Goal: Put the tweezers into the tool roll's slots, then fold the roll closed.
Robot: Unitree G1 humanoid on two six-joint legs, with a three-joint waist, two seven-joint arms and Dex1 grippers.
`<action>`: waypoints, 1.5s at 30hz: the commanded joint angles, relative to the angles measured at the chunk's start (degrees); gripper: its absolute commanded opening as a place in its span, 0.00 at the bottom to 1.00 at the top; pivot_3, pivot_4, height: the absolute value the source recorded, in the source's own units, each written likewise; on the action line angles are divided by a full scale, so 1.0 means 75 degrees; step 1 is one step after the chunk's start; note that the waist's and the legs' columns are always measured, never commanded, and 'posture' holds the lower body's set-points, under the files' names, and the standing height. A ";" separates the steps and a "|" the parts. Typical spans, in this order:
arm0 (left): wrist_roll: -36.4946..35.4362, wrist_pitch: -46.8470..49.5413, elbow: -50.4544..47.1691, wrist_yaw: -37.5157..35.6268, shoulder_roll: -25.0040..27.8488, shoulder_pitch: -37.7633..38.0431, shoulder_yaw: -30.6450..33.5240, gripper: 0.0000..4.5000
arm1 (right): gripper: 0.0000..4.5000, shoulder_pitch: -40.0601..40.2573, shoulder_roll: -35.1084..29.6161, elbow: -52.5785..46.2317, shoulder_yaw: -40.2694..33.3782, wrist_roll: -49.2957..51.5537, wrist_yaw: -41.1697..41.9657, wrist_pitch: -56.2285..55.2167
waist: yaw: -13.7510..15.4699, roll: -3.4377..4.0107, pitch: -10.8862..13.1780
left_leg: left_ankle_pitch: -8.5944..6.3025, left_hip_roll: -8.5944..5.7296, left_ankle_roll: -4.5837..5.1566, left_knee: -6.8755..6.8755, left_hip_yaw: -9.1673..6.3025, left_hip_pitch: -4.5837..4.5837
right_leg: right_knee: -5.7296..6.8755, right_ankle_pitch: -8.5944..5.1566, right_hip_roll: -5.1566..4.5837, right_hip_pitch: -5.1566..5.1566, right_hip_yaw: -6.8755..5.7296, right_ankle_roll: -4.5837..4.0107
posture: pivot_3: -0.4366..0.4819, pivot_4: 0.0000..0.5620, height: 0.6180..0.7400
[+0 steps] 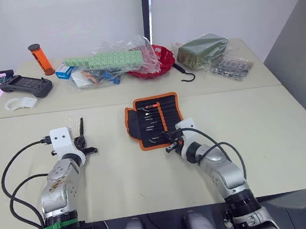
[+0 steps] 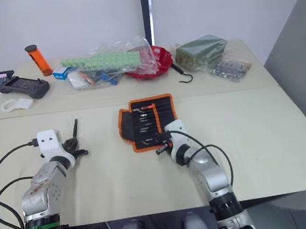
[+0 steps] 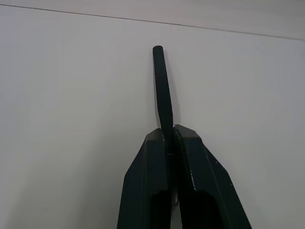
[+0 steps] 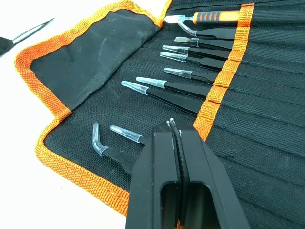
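In the left eye view, the tool roll [image 1: 153, 120] lies unfolded at the centre of the table [image 1: 287, 127], orange edging all around. Several tweezers sit in the slots [image 1: 166, 113] under the orange band. The right gripper [image 1: 170, 142] rests at the roll's lower right edge. At the left of the frame, the left gripper [image 1: 82, 140] is clenched on one black tweezer [image 1: 81, 126], which points toward the top of the frame. Along the top of the frame lies clutter: an orange tube [image 1: 40, 59], a black controller [image 1: 25, 85], a red bowl [image 1: 158, 58] and a dark green packet [image 1: 201, 50].

The left wrist view shows both fingers [image 3: 147, 186] pinched on the tweezer above bare table.

In the right wrist view, the fingers [image 4: 152, 191] are pressed together with nothing between them, over the slotted tweezers [image 4: 181, 88] with their capped tips.
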 commanded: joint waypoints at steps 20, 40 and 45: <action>-0.0245 -0.1703 0.1238 -0.6895 0.3353 -0.3381 -0.2471 0.00 | 0.00 0.0468 -0.0008 -0.0403 -0.0160 -0.0062 -0.0375 0.0380 | -0.0030 0.0039 0.0025 | 0.0002 -0.0001 -0.0002 -0.0013 -0.0002 -0.0012 | -0.0008 -0.0003 0.0005 -0.0011 -0.0004 0.0005 | 0.48 0.27 1.00; 0.2168 -0.4623 0.4945 -0.9400 0.1730 -0.5760 -0.5272 0.00 | 0.00 0.1211 0.0028 -0.1340 -0.0084 -0.0119 -0.0844 0.0808 | -0.0019 0.0058 0.0038 | 0.0003 -0.0009 0.0001 0.0009 -0.0016 -0.0051 | -0.0006 -0.0010 0.0007 -0.0024 -0.0004 0.0016 | 0.48 0.27 1.00; 0.2388 -0.4867 0.5473 -0.9231 0.1654 -0.5793 -0.5170 0.00 | 0.00 0.1300 0.0026 -0.1346 -0.0051 -0.0137 -0.0909 0.0798 | -0.0003 0.0058 0.0038 | 0.0003 -0.0012 0.0001 0.0020 -0.0019 -0.0056 | -0.0005 -0.0012 0.0006 -0.0023 -0.0005 0.0020 | 0.48 0.27 1.00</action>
